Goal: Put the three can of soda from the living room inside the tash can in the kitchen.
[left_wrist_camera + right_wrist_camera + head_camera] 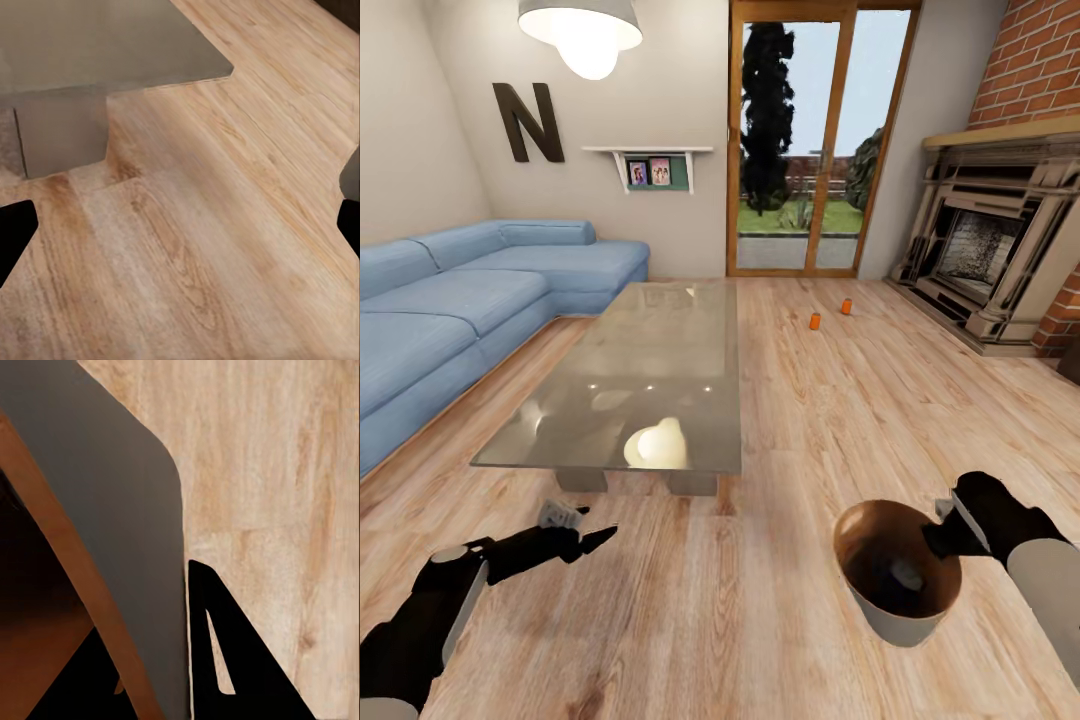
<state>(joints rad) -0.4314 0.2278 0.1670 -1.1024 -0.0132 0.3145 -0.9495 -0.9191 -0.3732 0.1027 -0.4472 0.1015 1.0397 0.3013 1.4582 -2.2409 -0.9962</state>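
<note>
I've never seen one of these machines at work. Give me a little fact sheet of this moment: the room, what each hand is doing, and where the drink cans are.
room: living room, blue sofa, glass table, fireplace
right gripper: shut on the rim of the brown bin, holding it above the floor
left gripper: open, empty, low over the plank floor near the table's base
soda cans: two orange cans standing on the floor toward the glass doors
inside the bin: a pale shape at the bottom, too unclear to name

A home living room is shown: a blue sofa (470,300) beside a glass table (640,380), with a fireplace (990,250) and glass doors (815,140) beyond it.
</note>
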